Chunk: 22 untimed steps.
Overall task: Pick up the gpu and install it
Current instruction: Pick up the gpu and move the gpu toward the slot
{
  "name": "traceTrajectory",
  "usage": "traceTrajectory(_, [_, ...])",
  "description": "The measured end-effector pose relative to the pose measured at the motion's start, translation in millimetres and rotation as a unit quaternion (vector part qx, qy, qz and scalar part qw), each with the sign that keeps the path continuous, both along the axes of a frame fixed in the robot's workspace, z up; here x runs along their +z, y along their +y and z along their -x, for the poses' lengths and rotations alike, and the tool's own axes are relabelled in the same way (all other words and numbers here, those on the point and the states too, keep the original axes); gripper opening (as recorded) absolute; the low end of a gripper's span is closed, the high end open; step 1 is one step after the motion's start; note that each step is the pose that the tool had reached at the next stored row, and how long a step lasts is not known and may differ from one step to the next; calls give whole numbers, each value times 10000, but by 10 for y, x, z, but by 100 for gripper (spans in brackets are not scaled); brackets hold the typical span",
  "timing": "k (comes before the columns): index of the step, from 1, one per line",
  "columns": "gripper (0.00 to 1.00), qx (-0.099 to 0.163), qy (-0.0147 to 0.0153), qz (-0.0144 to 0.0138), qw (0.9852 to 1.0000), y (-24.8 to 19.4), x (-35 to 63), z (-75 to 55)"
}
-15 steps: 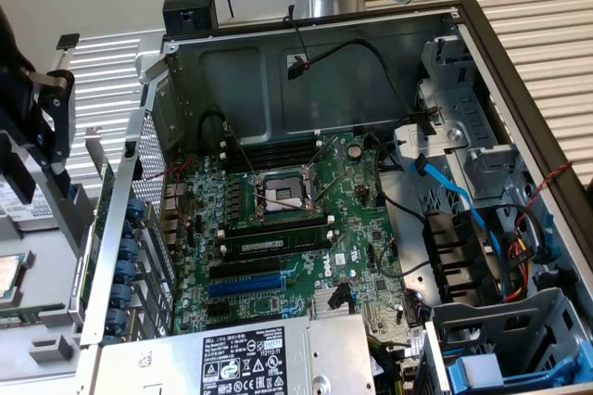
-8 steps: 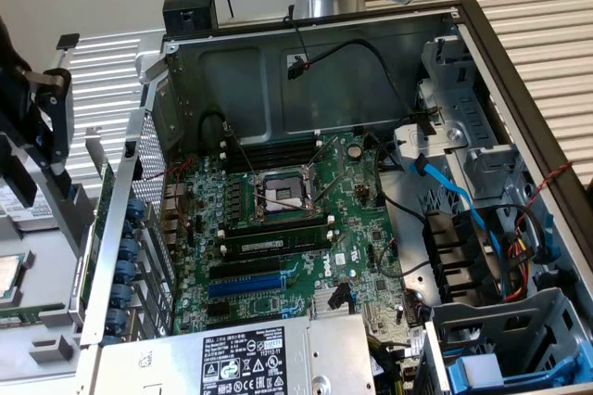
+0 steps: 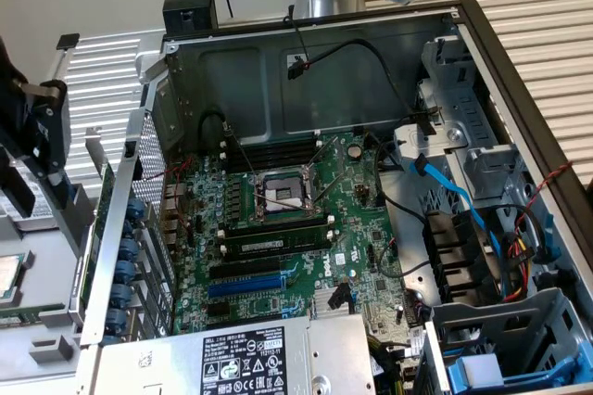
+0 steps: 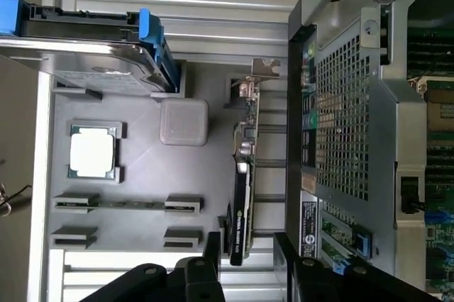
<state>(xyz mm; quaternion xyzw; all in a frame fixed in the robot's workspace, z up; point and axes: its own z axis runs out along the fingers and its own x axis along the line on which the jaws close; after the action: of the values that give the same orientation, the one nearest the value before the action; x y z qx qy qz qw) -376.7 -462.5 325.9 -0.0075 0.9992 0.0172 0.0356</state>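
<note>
Your gripper [image 4: 247, 239] fingers spread wide, gpu [image 4: 241, 203] on edge between them in the grey tray [image 4: 142, 196], case wall [image 4: 340, 103] just beside, open tray opposite.

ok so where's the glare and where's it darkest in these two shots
Wrist view: the cpu chip glares to blank white, while the gpu and the open pincer read as dark shapes. Exterior view: the case's back wall sits in shade, and the power supply's metal top catches light.
</note>
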Motion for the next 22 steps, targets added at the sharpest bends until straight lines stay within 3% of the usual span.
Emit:
traceTrajectory(12, [43,19,-1,-1,10000,-55,-219,-3])
traceTrajectory(17, [43,20,-1,4,10000,-55,-226,-4])
traceTrajectory(22, [43,19,-90,-6,10000,-64,-272,-3])
